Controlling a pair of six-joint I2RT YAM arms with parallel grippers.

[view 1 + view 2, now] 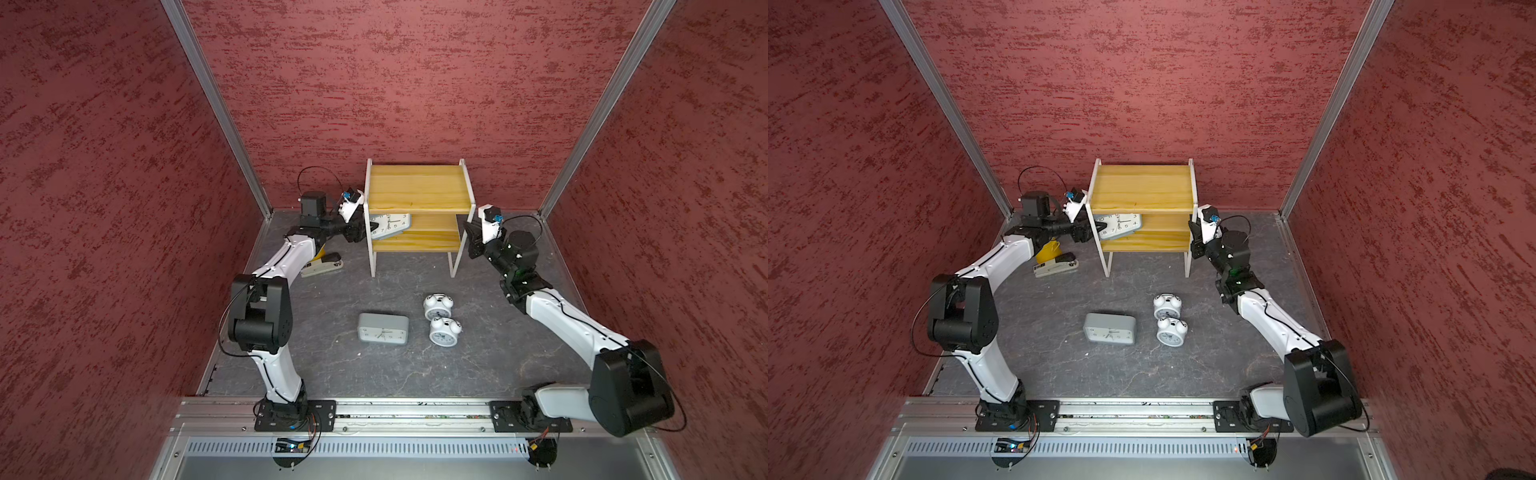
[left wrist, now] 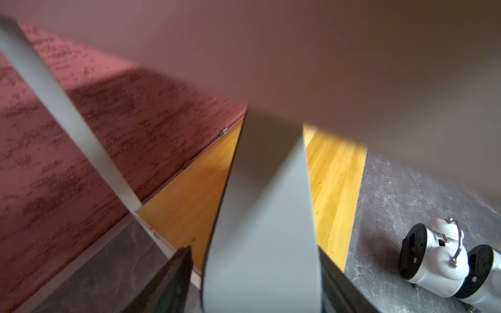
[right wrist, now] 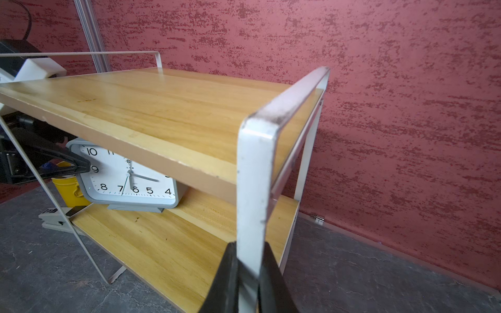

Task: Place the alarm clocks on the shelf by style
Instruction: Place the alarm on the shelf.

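Stapler [image 1: 322,266] lies nine o'clock of shelf [image 1: 415,187]; lower tier holds grey clock [image 1: 392,222], your left gripper [image 2: 254,252] agape astride; right gripper [image 3: 249,246] clamps frame [image 3: 254,162].

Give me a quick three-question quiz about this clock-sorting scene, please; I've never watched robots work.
1. True or false: both twin-bell clocks already stand on the shelf.
2. What is the right end effector clamped on? A the shelf's white frame; B a twin-bell clock; C nothing.
3. How many clocks are on the table, off the shelf?
Key: 1 false, both are on the table. 2 A. 3 three: the two twin-bell clocks and one grey clock.
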